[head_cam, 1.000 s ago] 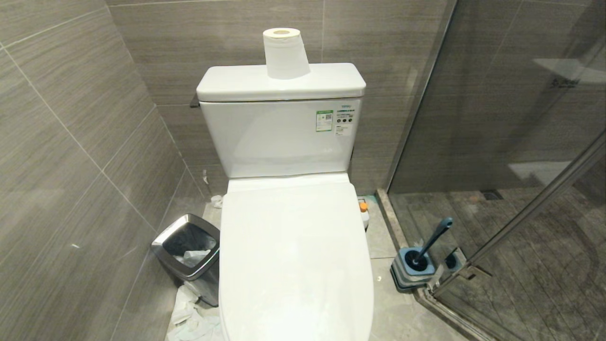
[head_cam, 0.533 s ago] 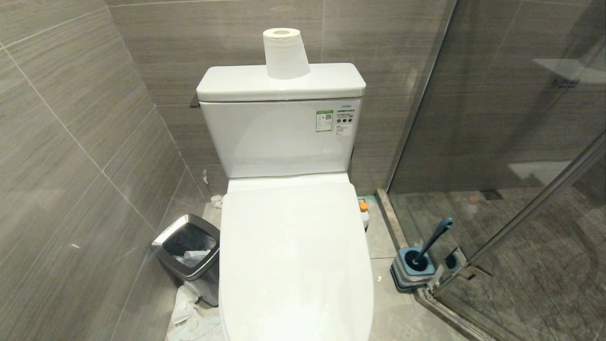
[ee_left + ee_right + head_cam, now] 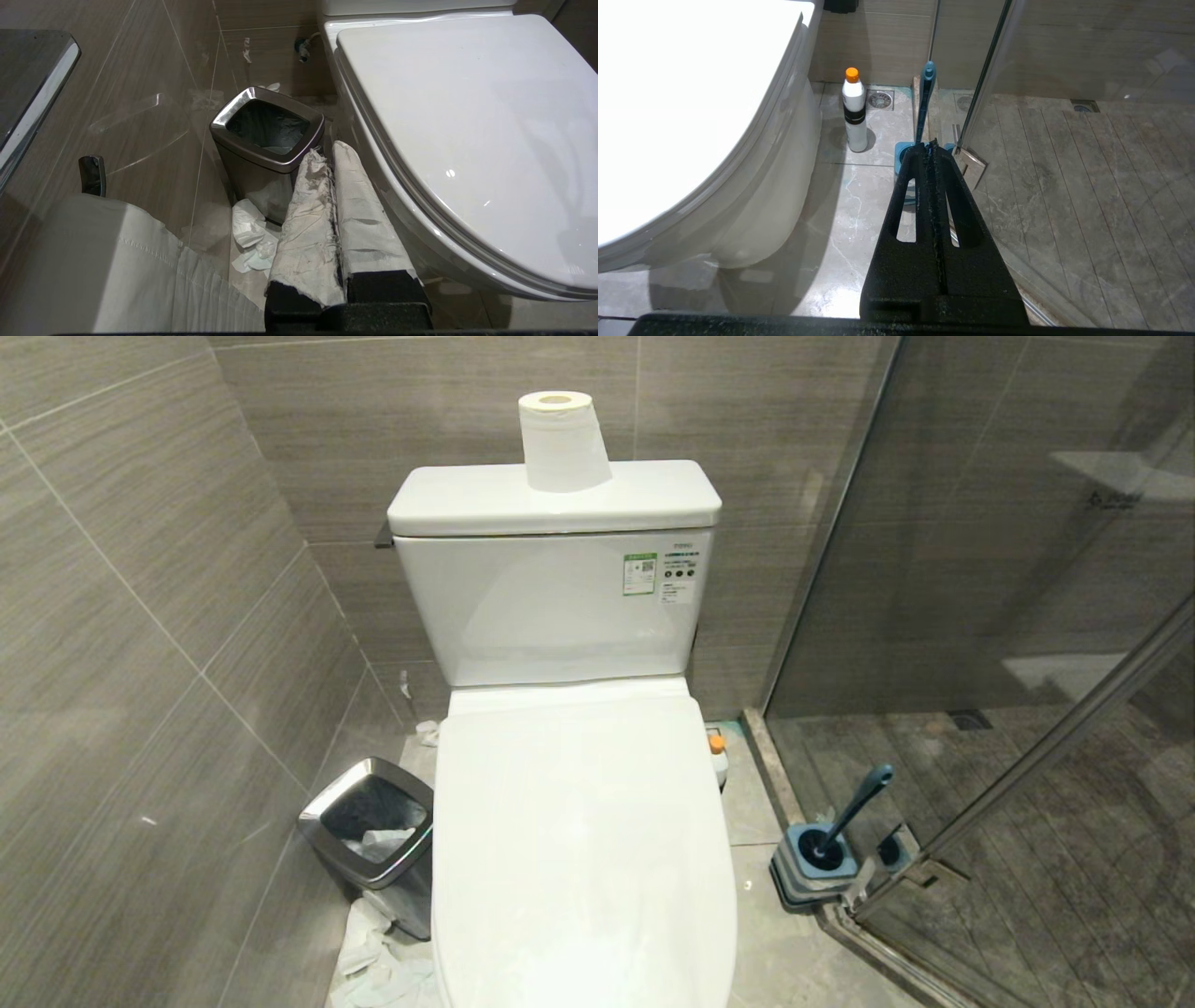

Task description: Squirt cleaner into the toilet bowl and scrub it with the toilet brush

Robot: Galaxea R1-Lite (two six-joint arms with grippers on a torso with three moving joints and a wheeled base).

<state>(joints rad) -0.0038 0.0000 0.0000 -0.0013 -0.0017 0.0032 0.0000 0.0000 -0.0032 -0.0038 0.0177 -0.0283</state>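
toilet (image 3: 579,859): glossy white ceramic, smooth oval lid was down
cleaner (image 3: 855,112): small white plastic bottle, orange cap, stood on the floor beside the toilet
brush (image 3: 924,102): slim teal handle, leaned in its square holder (image 3: 810,873) by the glass
bin (image 3: 266,135): square, steel rim
left end effector (image 3: 329,154): paper-wrapped fingers, closed, empty
right end effector (image 3: 930,145): black, closed, empty

Landmark: toilet bowl (image 3: 579,840), lid down, covering the basin. Its left side is tight: waste bin (image 3: 373,835) just beside it, crumpled paper (image 3: 373,961) on the floor, wall close. Its right side has open floor; cleaner (image 3: 854,112) near the back, toilet brush (image 3: 854,807) against the glass shower partition (image 3: 1008,569).
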